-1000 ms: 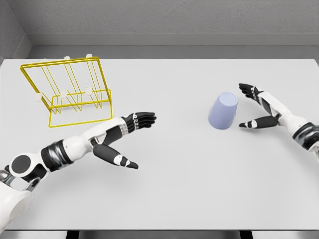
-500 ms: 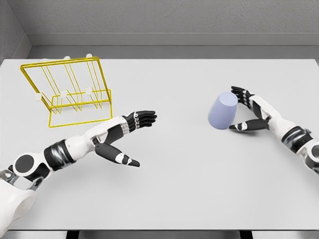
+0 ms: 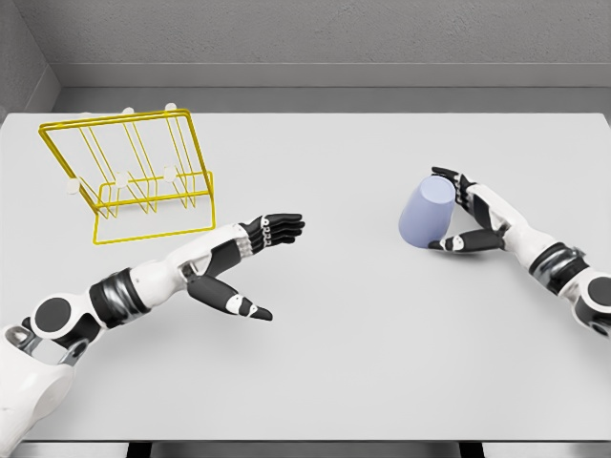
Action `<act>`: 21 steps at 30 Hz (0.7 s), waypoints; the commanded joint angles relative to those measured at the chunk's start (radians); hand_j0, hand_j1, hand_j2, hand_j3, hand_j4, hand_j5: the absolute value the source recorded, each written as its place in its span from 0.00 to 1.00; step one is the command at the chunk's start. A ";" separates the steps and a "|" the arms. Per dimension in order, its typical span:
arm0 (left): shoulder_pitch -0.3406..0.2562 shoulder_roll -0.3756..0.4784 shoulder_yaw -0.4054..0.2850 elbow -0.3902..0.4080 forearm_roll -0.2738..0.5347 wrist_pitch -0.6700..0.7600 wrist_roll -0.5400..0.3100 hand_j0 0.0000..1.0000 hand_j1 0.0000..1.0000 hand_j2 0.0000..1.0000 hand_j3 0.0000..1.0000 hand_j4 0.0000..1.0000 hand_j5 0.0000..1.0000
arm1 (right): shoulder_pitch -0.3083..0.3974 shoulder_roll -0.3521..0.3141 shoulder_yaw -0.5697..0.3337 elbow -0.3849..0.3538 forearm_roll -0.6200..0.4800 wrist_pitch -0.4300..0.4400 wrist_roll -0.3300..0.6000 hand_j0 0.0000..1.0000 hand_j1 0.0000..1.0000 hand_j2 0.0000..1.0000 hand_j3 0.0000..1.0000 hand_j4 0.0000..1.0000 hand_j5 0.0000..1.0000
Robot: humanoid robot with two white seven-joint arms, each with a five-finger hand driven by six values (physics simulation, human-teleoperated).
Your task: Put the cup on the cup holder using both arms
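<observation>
A pale blue cup (image 3: 425, 215) stands upside down and tilted on the white table (image 3: 363, 363), right of the middle. My right hand (image 3: 445, 212) reaches in from the right and brackets it: the fingers (image 3: 449, 179) lie at the cup's upper edge, and the thumb sits at its lower right side. The cup still rests on the table. A yellow wire cup holder (image 3: 153, 236) with white-tipped pegs stands at the far left. My left hand (image 3: 279, 269) hovers open to the right of the holder, fingers stretched toward the middle, holding nothing.
A grey wall runs along the table's far edge. The table's near edge lies at the bottom of the picture, with my left arm stretched over its left part.
My right hand has moved left up to the cup, its fingers and thumb coming in around it. The cup has not moved. My left hand has drifted slightly right.
</observation>
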 commanded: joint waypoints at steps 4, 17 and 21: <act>-0.002 -0.002 0.001 0.000 0.006 0.001 0.000 1.00 1.00 1.00 1.00 1.00 1.00 | -0.002 0.002 0.005 -0.012 0.000 0.000 0.002 1.00 1.00 1.00 1.00 1.00 1.00; -0.002 -0.019 0.001 0.003 -0.002 0.001 0.000 1.00 1.00 1.00 1.00 1.00 1.00 | -0.011 0.010 0.013 -0.012 0.001 0.000 0.006 1.00 1.00 1.00 1.00 1.00 1.00; -0.002 -0.025 0.001 0.005 -0.006 0.001 0.000 1.00 1.00 1.00 1.00 1.00 1.00 | -0.015 0.011 0.013 -0.013 0.003 0.000 0.008 1.00 1.00 1.00 1.00 1.00 1.00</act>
